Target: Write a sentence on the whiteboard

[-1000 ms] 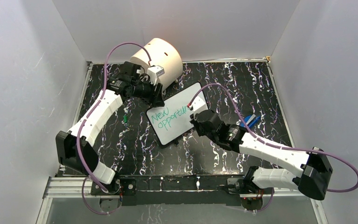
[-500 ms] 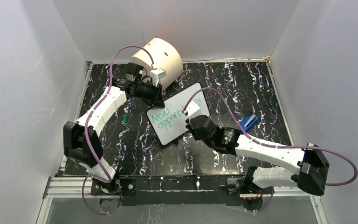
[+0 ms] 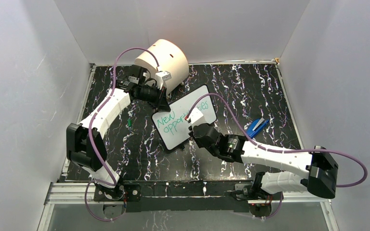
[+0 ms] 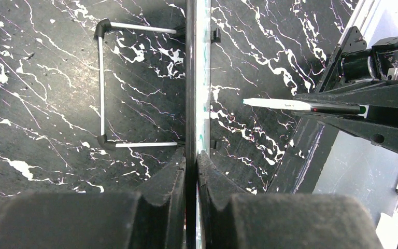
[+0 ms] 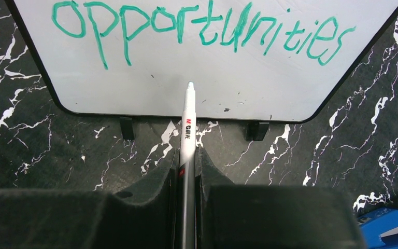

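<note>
marker (image 5: 187, 129) below sentence (image 5: 202, 28) on whiteboard (image 5: 109, 91)

Right wrist view: whiteboard (image 5: 290, 88) top cropped by upper edge; sentence (image 5: 207, 23) first line out of frame; blue object (image 5: 388, 228) cut at corner.

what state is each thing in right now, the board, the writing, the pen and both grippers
small white whiteboard with black rim, standing on its wire stand
green handwritten sentence, reads "New opportunities"
white marker with green tip, uncapped, tip short of the board
left gripper, shut on the whiteboard's edge
right gripper, shut on the marker
</note>
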Tool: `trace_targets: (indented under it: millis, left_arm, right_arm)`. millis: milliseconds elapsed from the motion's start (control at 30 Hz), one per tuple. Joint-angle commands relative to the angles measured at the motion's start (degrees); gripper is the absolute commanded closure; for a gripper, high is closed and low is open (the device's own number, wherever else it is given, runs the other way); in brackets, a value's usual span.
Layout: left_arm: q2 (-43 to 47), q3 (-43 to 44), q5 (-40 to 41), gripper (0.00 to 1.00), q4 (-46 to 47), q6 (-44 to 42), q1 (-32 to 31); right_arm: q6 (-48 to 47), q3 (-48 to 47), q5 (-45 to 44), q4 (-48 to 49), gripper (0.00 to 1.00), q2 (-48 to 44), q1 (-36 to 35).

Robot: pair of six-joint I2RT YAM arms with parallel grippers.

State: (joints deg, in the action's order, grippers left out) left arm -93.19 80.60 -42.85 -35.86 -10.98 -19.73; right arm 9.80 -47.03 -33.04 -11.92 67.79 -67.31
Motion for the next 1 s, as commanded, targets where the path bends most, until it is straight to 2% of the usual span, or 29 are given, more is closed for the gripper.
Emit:
trace_targets:
  millis: [0, 967]
  left_arm:
    - [-0.47, -1.62, 0.19, 1.0, -2.09, -3.28, -0.31]
    - [1.3, -3.12, 0.72, 1.0, -1.1, -3.17, -0.31]
  right_arm:
    - [1.57, -0.25, -2.9, 2.79, 1.0, 0.95, -0.95]
    - [3.26, -2.73, -2.96, 8.58, 1.0, 8.86, -2.65]
